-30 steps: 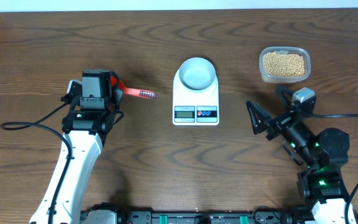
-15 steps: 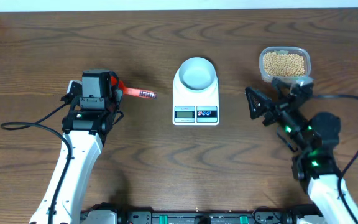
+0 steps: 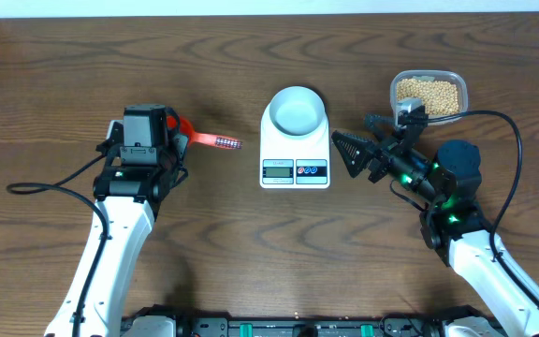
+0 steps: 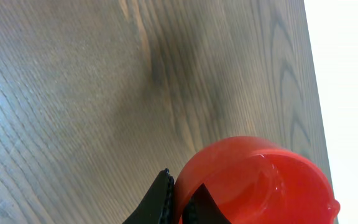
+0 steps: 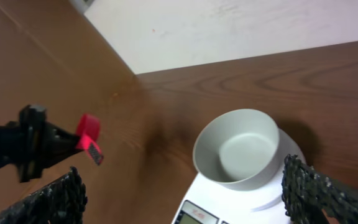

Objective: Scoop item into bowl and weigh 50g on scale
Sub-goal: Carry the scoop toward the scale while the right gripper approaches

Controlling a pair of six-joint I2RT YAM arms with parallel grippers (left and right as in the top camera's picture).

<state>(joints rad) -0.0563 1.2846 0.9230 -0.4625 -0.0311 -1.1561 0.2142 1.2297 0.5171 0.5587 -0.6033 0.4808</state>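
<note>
Scooping is judged not yet begun: bowl [image 3: 296, 110] sits empty on scale [image 3: 295, 150], and beans [image 3: 428, 93] lie in tub [image 3: 459, 105] at its 2 o'clock. Scoop [image 3: 211, 140] is clamped by left gripper [image 3: 169, 131] at 9 o'clock. Right gripper [image 3: 344, 153] is spread wide. Scoop must next be handed to right gripper.

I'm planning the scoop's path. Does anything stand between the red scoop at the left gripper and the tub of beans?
Yes. The scale with the bowl on it sits squarely between the red scoop and the beans in the clear tub. The open right gripper hovers just right of the scale, near that line too.
</note>
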